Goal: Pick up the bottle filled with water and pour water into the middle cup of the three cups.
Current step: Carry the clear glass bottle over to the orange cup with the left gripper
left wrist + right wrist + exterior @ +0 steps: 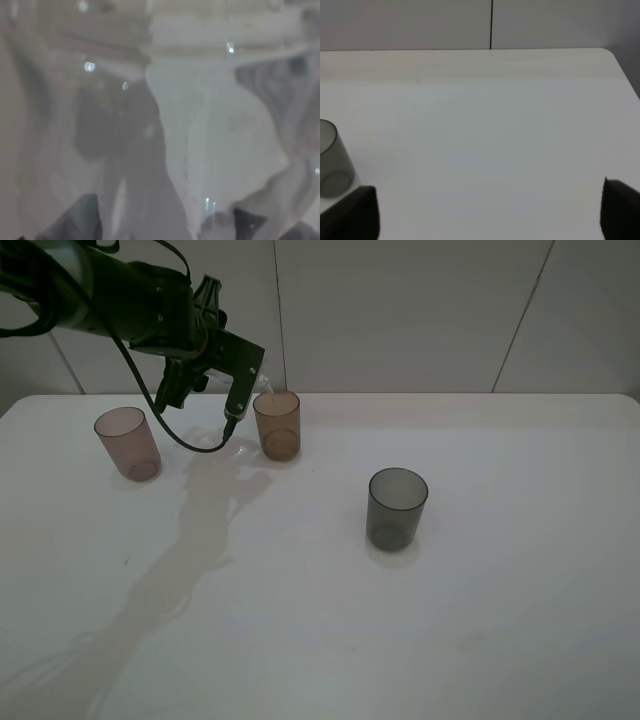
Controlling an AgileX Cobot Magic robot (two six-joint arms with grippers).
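My left gripper is shut on the clear glass bottle and holds it tilted, its neck at the rim of the amber middle cup. The bottle's glass fills the left wrist view as a close blur, so the fingers are hidden there. The pinkish-mauve cup stands to the left of the amber cup, and the dark smoky-grey cup stands to the right and nearer the front. My right gripper is open and empty over bare table, out of the exterior high view.
The white table runs to a pale wall at the back. The grey cup shows at the edge of the right wrist view, beside one right fingertip. The left arm's cable hangs just left of the amber cup.
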